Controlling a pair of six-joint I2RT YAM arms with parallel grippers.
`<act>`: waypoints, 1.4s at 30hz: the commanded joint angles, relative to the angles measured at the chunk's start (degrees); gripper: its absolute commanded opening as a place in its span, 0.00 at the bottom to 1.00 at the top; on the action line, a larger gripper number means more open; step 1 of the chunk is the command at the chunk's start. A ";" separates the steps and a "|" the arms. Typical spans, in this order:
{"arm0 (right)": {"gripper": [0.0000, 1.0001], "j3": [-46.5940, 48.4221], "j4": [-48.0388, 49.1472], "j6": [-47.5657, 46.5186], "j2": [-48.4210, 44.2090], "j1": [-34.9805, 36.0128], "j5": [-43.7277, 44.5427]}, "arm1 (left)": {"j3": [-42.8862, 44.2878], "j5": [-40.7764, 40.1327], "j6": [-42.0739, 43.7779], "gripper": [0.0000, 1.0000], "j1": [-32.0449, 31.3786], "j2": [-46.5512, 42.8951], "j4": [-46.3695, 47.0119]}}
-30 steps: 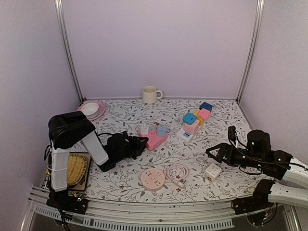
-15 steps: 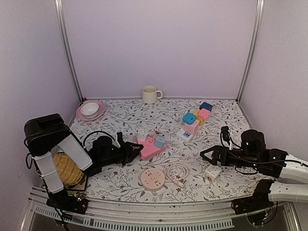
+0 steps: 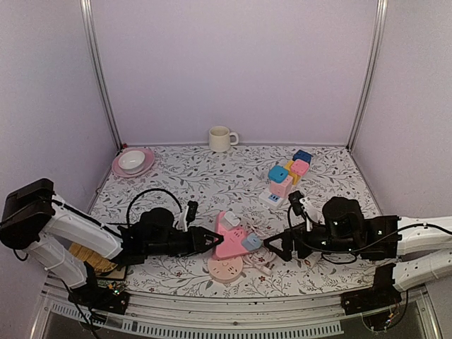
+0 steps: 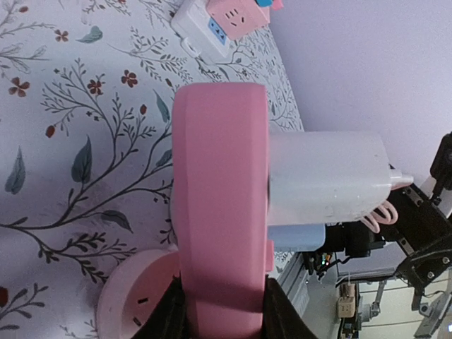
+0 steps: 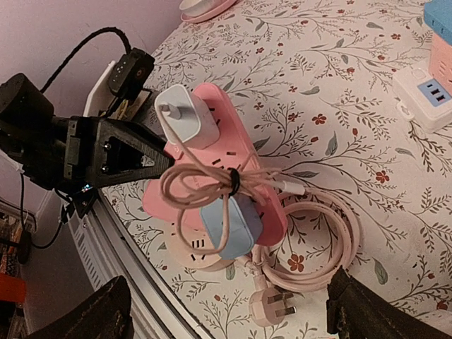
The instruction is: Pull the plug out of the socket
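The pink socket strip (image 3: 227, 246) is held tilted above a round pink socket (image 3: 220, 268) near the table's front. My left gripper (image 3: 210, 240) is shut on the strip's left end, with its dark fingers (image 4: 164, 319) on either side of the edge. A white plug (image 5: 185, 116) and a blue plug (image 5: 229, 226) sit in the strip (image 5: 208, 180), with a tied bundle of pink cable (image 5: 233, 182) across them. My right gripper (image 3: 277, 247) stands open just right of the blue plug (image 3: 251, 242), touching nothing. Its fingers (image 5: 92, 318) frame the strip from afar.
A coiled pink cable with a three-pin plug (image 5: 272, 307) lies under the strip. Stacked coloured cube sockets (image 3: 288, 175) stand at the back right, beside a white strip with blue ports (image 5: 427, 95). A cup (image 3: 222, 138) and a pink plate with a bowl (image 3: 133, 162) stand at the back.
My left arm has stretched forward and right, carrying the pink strip from mid-table to above the round socket. The right arm has swung left toward it, jaws still wide.
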 commanded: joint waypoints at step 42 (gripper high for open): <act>0.33 10.18 5.11 -8.09 25.12 13.18 18.72 | 3.92 -9.87 -1.36 0.00 -11.60 -3.70 -7.18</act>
